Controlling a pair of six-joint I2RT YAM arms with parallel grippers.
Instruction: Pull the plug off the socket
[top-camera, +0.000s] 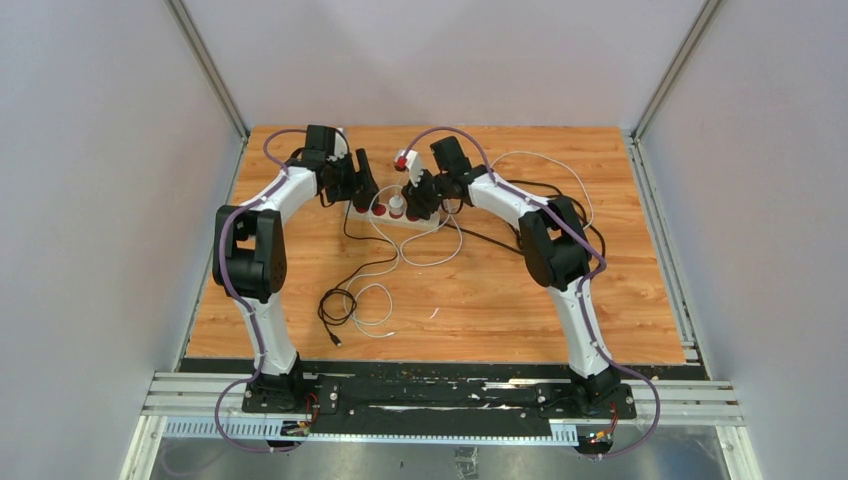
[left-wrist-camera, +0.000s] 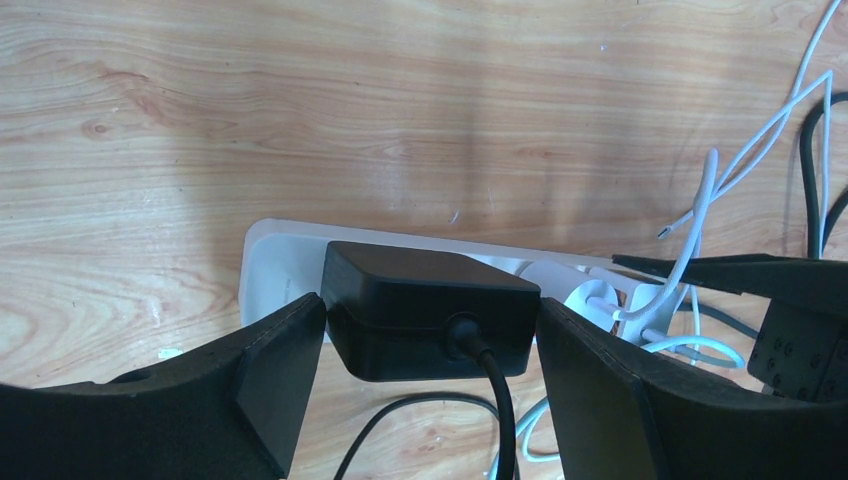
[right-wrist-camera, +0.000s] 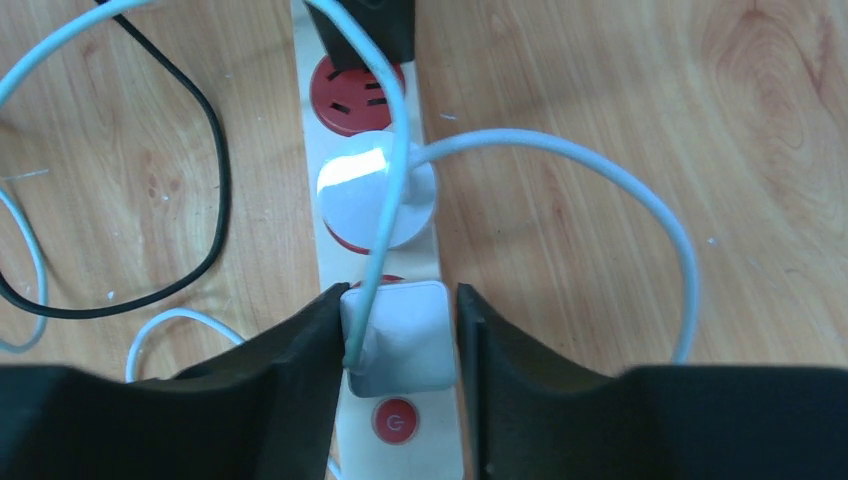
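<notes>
The white power strip (top-camera: 436, 223) lies across the far middle of the table, with red outlets (right-wrist-camera: 355, 92) and a red power button (right-wrist-camera: 394, 421). A black adapter (left-wrist-camera: 430, 305) is plugged in at its left end. My left gripper (left-wrist-camera: 430, 345) is closing on it, one finger against each side. A round white plug (right-wrist-camera: 345, 200) and a square white adapter (right-wrist-camera: 412, 335) sit further along the strip. My right gripper (right-wrist-camera: 400, 340) straddles the square adapter. Its left finger (right-wrist-camera: 300, 350) touches it and a thin gap shows at the right finger. Both grippers (top-camera: 362, 190) (top-camera: 420, 197) are over the strip.
The adapters' black cable (top-camera: 345, 290) and white cable (top-camera: 375, 300) loop on the wood in front of the strip. More black and white cables (top-camera: 560, 195) trail to the right. A small white and red part of my right gripper shows just behind the strip.
</notes>
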